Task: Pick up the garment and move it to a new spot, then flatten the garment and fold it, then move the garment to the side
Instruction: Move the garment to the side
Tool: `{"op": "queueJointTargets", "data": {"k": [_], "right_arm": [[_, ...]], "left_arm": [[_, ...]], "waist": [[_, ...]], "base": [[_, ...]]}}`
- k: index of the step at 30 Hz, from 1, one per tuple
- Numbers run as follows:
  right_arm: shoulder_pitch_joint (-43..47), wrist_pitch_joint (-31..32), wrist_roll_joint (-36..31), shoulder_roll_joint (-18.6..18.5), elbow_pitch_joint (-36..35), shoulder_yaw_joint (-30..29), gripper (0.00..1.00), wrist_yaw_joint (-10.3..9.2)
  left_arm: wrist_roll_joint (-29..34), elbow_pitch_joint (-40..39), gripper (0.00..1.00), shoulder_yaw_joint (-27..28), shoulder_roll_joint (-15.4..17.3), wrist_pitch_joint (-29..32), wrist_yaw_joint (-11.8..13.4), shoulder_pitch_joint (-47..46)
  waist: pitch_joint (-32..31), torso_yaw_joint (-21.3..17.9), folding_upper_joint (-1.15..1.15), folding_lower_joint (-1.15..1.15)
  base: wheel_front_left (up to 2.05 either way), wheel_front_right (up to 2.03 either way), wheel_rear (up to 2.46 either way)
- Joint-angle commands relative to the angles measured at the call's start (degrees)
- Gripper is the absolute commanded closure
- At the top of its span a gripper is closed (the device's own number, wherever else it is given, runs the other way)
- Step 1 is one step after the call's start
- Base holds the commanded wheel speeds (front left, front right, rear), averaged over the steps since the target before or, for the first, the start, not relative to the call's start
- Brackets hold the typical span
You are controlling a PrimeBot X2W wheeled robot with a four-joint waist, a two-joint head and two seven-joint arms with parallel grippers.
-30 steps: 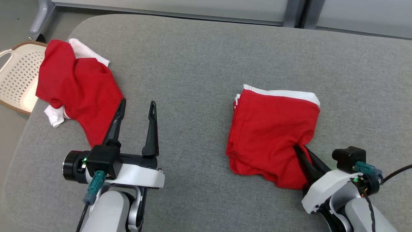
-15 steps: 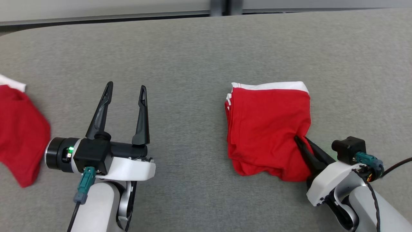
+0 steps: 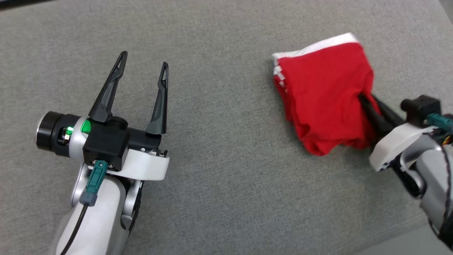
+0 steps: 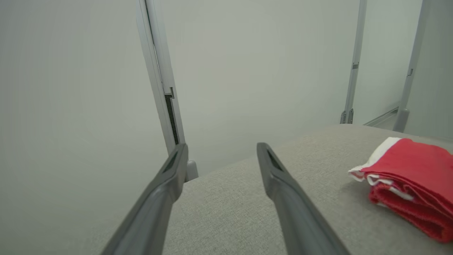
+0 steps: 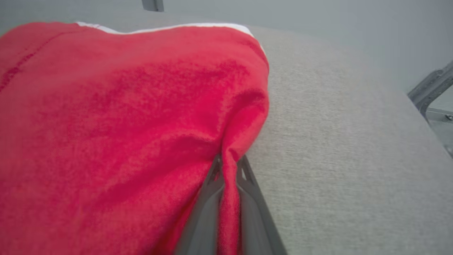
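Head view, upper right: the right claw (image 3: 366,102) is pinched tight on the edge of the folded red-and-white cloth garment (image 3: 324,85) lying on the grey fabric desk (image 3: 226,170). At left, the left claw (image 3: 143,60) gapes wide, empty.

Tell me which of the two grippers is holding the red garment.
The right gripper: it is shut on a fold of the red garment. The left gripper stands open, holding nothing.
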Motion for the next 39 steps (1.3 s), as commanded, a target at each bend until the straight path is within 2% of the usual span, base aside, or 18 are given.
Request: {"op": "queueJointTargets", "data": {"k": [1,10,15,16,17,18,19,22,25,30,33,39], "right_arm": [[-2.2,-1.1,0.6,-1.9,1.5,0.0,1.0,-0.14],[-12.3,-3.2,2.2,-12.7,13.5,-1.0,1.0,-0.13],[-16.3,-4.1,2.8,-14.4,17.2,-1.6,1.0,-0.13],[-17.3,-4.3,2.6,-14.6,18.2,-1.9,0.75,-0.13],[-18.2,-4.5,2.9,-14.6,19.3,-2.8,0.62,-0.14],[-18.6,-4.6,3.4,-14.0,20.9,-3.4,0.26,-0.13],[-19.1,-4.7,3.3,-13.6,22.2,-4.0,0.0,-0.13],[-20.1,-5.0,4.2,-12.3,25.4,-6.0,0.0,-0.13],[-18.9,-5.1,5.8,-10.7,25.7,-9.0,0.0,-0.13],[-11.8,-5.1,6.1,-9.1,18.6,-17.8,0.0,-0.13],[-5.4,-5.1,4.3,-6.8,12.9,-23.8,0.0,-0.13],[6.4,-5.0,-2.0,2.1,0.3,-34.2,0.0,-0.12]], "left_arm": [[0.8,-0.8,0.0,-0.3,0.7,0.5,-0.4,-1.7],[3.1,-4.4,0.0,-3.1,0.9,3.1,-1.6,-7.1],[4.0,-5.5,0.0,-3.8,1.0,3.4,-1.8,-8.6],[4.1,-5.8,0.0,-3.9,1.1,3.6,-1.8,-8.8],[4.1,-5.9,0.0,-4.0,1.2,3.6,-1.8,-9.0],[4.2,-5.8,0.0,-4.0,1.2,3.6,-1.8,-9.2],[4.2,-5.8,0.0,-4.1,1.3,3.6,-1.9,-9.3],[3.6,-5.2,0.0,-4.2,1.2,3.5,-1.8,-9.3],[3.0,-4.3,0.0,-4.1,1.1,2.8,-1.5,-8.7],[1.4,-2.1,0.0,-3.5,1.0,1.3,-0.9,-6.5],[0.3,-1.1,0.0,-3.0,1.1,0.6,-0.4,-4.5],[-1.4,0.0,0.0,-1.4,2.3,0.3,0.8,0.4]], "waist": [[4.5,-2.9,0.0,0.0],[12.4,-1.8,0.0,0.0],[14.9,-1.3,0.0,0.0],[15.3,-1.3,0.0,0.0],[15.7,-1.3,0.0,0.0],[15.9,-1.3,0.0,0.0],[16.0,-1.2,0.0,0.0],[15.8,-1.3,0.0,0.0],[14.5,-1.8,0.0,0.0],[10.2,-2.5,0.0,0.0],[7.4,-3.0,0.0,0.0],[2.2,-4.3,0.0,0.0]], "base": [[0.0,0.0,0.0],[0.0,0.0,0.0],[0.0,0.0,0.0],[0.0,0.0,0.0],[0.0,0.0,0.0],[0.0,0.0,0.0],[0.0,0.0,0.0],[0.0,0.0,0.0],[0.0,0.0,0.0],[0.0,0.0,0.0],[0.0,0.0,0.0],[0.0,0.0,0.0]]}}
